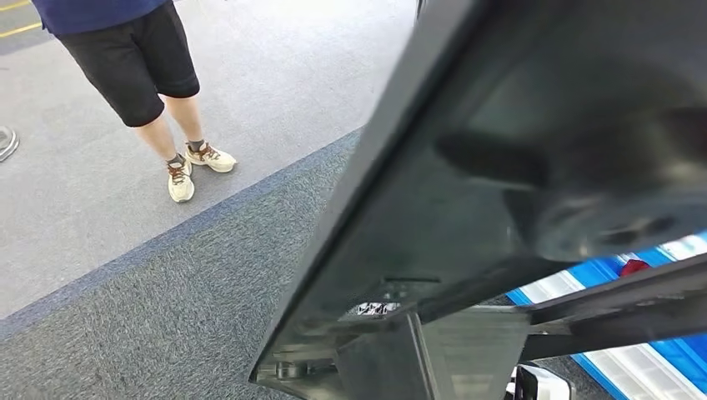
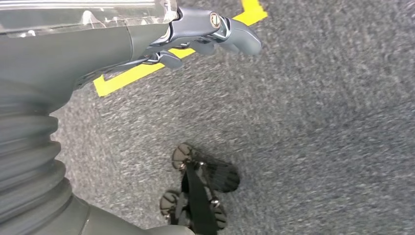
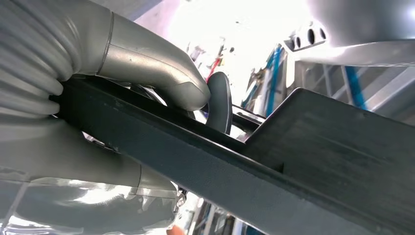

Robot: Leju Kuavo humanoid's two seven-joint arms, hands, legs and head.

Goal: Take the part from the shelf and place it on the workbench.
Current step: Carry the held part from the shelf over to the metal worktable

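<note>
A large dark plastic part [image 1: 417, 208], a flat panel with a raised rim, is held up close in front of the head camera and covers the right half of that view. In the right wrist view my right hand [image 3: 147, 63] grips the part's [image 3: 303, 147] edge, the thumb over one face and the fingers under the other. A blurred dark shape against the panel in the head view may be this hand. My left hand [image 2: 205, 34] hangs over the grey carpet with its fingers apart, holding nothing.
A person in black shorts and light sneakers [image 1: 188, 167] stands at the upper left on the lighter carpet. A blue and white striped surface [image 1: 659, 358] shows past the part at the lower right. Yellow tape [image 2: 127, 78] marks the floor beneath my left hand.
</note>
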